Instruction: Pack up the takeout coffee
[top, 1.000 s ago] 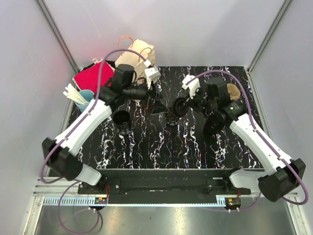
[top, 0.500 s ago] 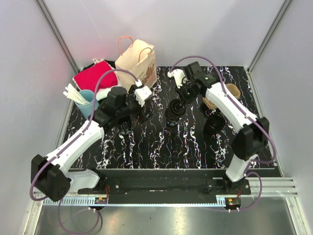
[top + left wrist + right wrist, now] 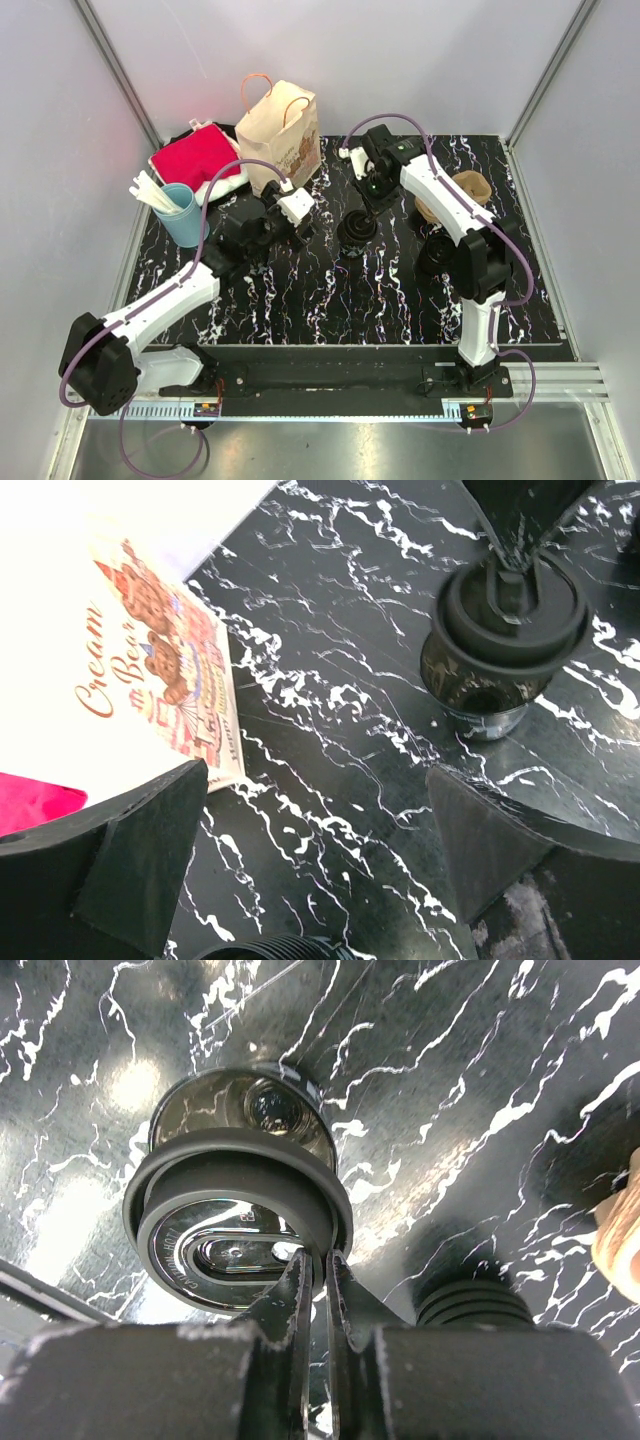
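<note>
Dark glossy coffee cup upright mid-table, black lid over its mouth, printed kraft paper bag standing behind-left, apart.

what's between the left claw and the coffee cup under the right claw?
Nothing. Only bare marble tabletop separates the open left claw from the coffee cup; clearest in the left wrist view, same from the top.

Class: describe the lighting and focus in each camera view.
Top external: even light, sharp. Left wrist: tan printed paper bag washed out to white. Right wrist: glare on the glossy black marble table; right tool, pinching the black plastic lid, is dark.
</note>
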Robot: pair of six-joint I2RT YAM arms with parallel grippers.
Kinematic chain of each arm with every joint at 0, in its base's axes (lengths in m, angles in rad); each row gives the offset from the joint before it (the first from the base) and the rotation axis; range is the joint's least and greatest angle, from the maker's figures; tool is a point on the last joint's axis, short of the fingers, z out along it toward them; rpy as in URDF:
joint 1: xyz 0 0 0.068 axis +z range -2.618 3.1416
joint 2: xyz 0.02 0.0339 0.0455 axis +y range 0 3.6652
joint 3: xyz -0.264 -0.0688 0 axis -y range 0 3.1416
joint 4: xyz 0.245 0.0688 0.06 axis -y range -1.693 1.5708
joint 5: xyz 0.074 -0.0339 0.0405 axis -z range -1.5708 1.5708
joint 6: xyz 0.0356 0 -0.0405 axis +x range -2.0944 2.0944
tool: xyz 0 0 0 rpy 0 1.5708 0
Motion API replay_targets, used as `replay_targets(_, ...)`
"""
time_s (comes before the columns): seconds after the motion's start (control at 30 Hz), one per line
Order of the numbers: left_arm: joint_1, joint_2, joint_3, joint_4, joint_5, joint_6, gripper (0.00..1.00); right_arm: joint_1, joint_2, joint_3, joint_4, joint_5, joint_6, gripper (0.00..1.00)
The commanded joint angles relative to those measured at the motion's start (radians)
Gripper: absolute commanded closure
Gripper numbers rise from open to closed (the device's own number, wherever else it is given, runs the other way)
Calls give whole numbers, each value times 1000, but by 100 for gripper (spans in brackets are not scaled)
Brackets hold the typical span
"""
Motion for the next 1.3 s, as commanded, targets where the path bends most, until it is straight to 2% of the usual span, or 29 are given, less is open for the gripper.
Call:
replay_targets(0.0, -10, -25, -18, 125, -49, -7, 1, 19, 8, 56, -42, -10, 32, 100)
replay_targets(0.47, -11, -28, -46, 126, -35, -29, 1, 50, 113, 125, -68, -1, 33, 100)
replay_targets(1.27, -11, -21, -58, 139, -24, -40, 1, 66, 47, 165, -82, 71, 12, 100)
